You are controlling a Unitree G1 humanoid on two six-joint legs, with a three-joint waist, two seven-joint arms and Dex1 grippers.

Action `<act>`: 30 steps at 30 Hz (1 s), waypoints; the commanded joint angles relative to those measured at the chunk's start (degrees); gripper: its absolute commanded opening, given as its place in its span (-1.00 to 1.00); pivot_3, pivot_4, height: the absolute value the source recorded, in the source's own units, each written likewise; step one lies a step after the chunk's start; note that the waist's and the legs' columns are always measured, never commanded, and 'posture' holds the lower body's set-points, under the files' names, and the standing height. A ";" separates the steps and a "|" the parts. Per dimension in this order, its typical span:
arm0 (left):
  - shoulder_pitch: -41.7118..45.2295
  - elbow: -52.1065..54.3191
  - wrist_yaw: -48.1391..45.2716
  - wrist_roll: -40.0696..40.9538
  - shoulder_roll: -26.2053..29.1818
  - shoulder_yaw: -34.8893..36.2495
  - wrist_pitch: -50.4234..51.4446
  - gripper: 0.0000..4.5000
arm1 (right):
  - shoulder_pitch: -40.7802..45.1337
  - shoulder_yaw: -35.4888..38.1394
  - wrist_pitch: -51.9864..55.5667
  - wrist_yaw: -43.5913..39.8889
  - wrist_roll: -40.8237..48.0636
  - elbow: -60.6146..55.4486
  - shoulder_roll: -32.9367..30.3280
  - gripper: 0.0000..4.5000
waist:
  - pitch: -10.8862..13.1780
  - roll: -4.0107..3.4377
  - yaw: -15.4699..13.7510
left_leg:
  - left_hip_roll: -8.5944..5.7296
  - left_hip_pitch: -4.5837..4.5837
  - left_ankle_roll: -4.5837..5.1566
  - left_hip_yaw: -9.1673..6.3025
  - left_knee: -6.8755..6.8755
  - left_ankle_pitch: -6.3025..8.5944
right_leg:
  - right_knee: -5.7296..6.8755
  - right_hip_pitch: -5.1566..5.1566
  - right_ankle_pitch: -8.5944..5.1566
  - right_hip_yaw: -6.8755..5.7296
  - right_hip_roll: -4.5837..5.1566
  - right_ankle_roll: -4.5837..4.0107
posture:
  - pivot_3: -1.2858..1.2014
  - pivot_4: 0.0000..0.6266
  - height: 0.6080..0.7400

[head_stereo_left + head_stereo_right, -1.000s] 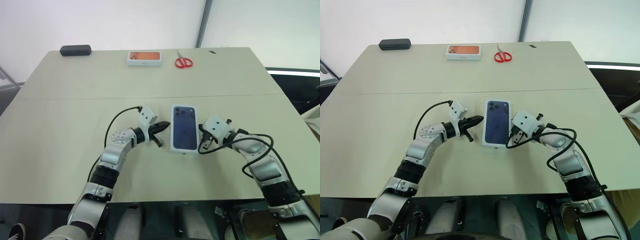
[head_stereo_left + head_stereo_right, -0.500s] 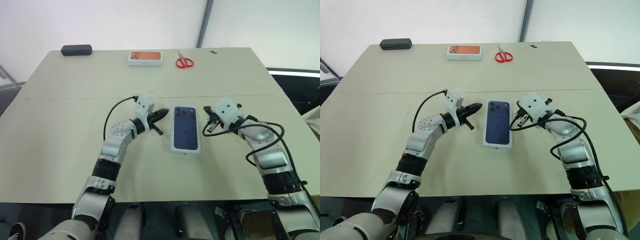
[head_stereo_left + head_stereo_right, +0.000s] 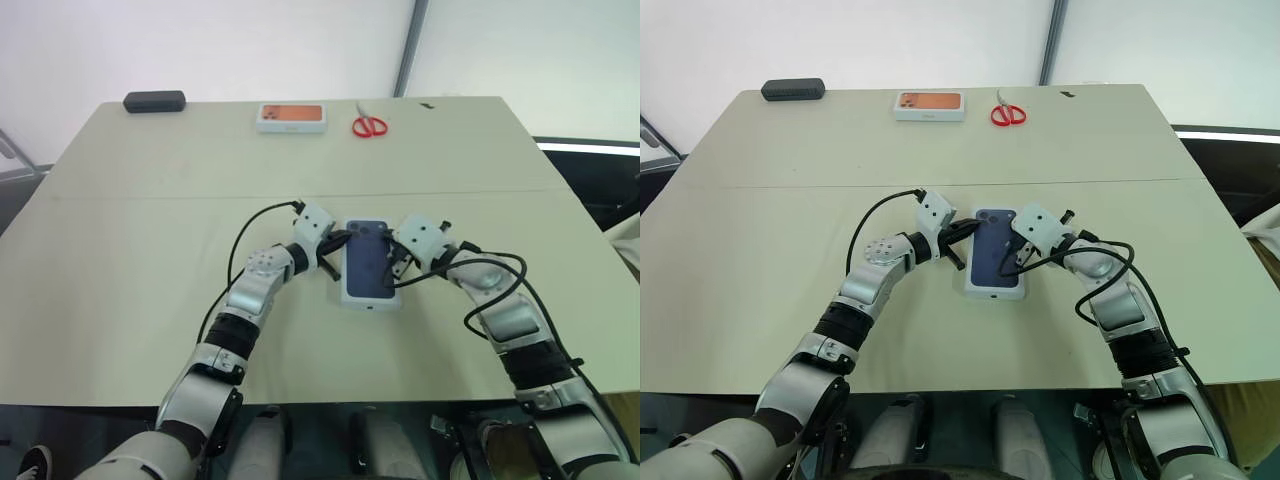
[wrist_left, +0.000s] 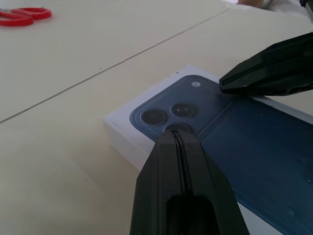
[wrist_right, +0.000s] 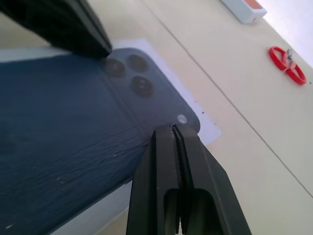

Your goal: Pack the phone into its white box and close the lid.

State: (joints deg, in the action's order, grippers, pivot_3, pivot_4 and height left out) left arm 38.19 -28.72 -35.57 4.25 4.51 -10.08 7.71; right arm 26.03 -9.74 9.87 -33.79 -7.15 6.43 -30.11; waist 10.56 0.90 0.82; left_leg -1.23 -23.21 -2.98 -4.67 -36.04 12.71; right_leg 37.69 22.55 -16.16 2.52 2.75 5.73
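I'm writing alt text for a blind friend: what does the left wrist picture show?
The left gripper, its black fingers shut, points at the camera corner of the lid, a white box top printed with a dark blue phone picture, on a beige table. The right gripper comes in from the opposite side, and red scissors lie far off.

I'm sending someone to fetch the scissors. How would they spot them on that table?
Start at the far edge of the beige table. Right of the orange-printed box lie the scissors, flat and alone. Their bright red handles set them apart; nothing else there is red.
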 commanded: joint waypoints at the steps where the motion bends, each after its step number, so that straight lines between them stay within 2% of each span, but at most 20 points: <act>1: -1.88 1.18 -1.66 -0.27 -0.03 -1.35 0.33 -1.00 | -0.08 -0.19 -0.10 -0.65 0.00 0.09 0.22 -0.97 | 0.00 0.00 0.01 | 0.00 0.02 0.00 0.00 0.01 0.00 | 0.00 -0.02 0.00 0.00 0.00 0.00 | 0.03 -0.52 1.00; 5: -2.63 2.75 -2.16 0.37 0.81 -0.36 0.80 -1.00 | -0.85 0.35 -0.76 -1.83 0.73 -0.79 -0.45 -0.97 | 0.00 0.00 -0.01 | 0.00 0.02 0.00 -0.01 0.00 0.00 | 0.00 -0.03 0.00 0.00 0.00 0.00 | 0.03 -0.52 1.00; 8: -4.73 5.35 -3.62 0.85 2.27 -0.34 1.32 -1.00 | -3.37 0.01 -0.78 -5.68 2.78 -3.68 -1.56 -0.97 | 0.00 0.00 0.00 | 0.01 0.02 0.00 -0.02 0.01 0.00 | -0.01 -0.04 0.00 -0.01 0.01 0.00 | 0.03 -0.52 1.00; 12: -9.45 9.65 -6.51 1.78 4.41 -1.02 1.68 -1.00 | -8.41 -1.00 -4.47 -9.84 3.04 -7.10 -4.65 -0.97 | -0.04 0.00 -0.01 | 0.02 0.10 0.02 -0.03 0.03 0.01 | -0.03 -0.13 -0.01 -0.01 0.01 0.00 | 0.03 -0.52 1.00; 19: -13.42 15.42 -9.83 3.09 8.10 -0.89 5.20 -1.00 | -17.84 1.14 -3.50 -18.12 9.78 -16.26 -9.80 -0.97 | -0.07 0.03 0.00 | 0.06 0.32 0.04 -0.02 0.09 0.03 | -0.08 -0.35 -0.02 0.00 0.01 0.00 | 0.03 -0.52 1.00; 22: -13.77 16.70 -9.53 4.79 9.58 1.37 6.73 -1.00 | -19.30 2.04 -2.30 -17.94 10.90 -17.59 -10.30 -0.97 | -0.09 0.06 0.28 | 0.09 0.39 0.07 -0.05 0.12 0.06 | -0.13 -0.38 -0.02 0.03 -0.01 0.00 | 0.03 -0.52 1.00; 24: -13.58 17.90 -10.31 8.70 10.55 4.66 10.28 -1.00 | -17.93 4.55 3.28 -17.87 16.57 -18.86 -8.41 -0.97 | -0.08 0.07 0.36 | 0.12 0.53 0.07 -0.05 0.14 0.06 | -0.13 -0.47 -0.02 0.08 -0.03 -0.01 | 0.03 -0.52 1.00; 27: -13.89 21.47 -11.20 11.44 12.25 7.07 11.00 -0.62 | -14.77 7.30 6.63 -16.58 20.53 -18.73 -6.46 -0.61 | -0.06 0.06 0.36 | 0.17 0.54 0.07 -0.08 0.16 0.06 | -0.12 -0.44 -0.03 0.11 -0.06 -0.02 | 0.03 -0.52 1.00; 30: -15.10 25.77 -12.67 12.81 15.34 8.34 11.43 0.08 | -12.78 9.40 8.27 -16.24 23.03 -18.82 -5.69 0.07 | -0.04 0.03 0.07 | 0.17 0.25 0.07 -0.12 0.13 0.05 | -0.11 -0.17 -0.02 0.11 -0.01 -0.01 | 0.03 -0.52 1.00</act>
State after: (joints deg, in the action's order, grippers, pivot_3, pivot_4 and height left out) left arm 23.67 -6.94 -46.97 15.13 18.67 -3.29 19.27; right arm 12.10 -3.01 17.47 -50.15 13.29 -10.99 -35.85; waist 10.51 0.93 0.89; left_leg -1.06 -23.00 -2.91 -4.80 -35.92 12.77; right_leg 37.57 22.40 -16.18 2.62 2.77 5.72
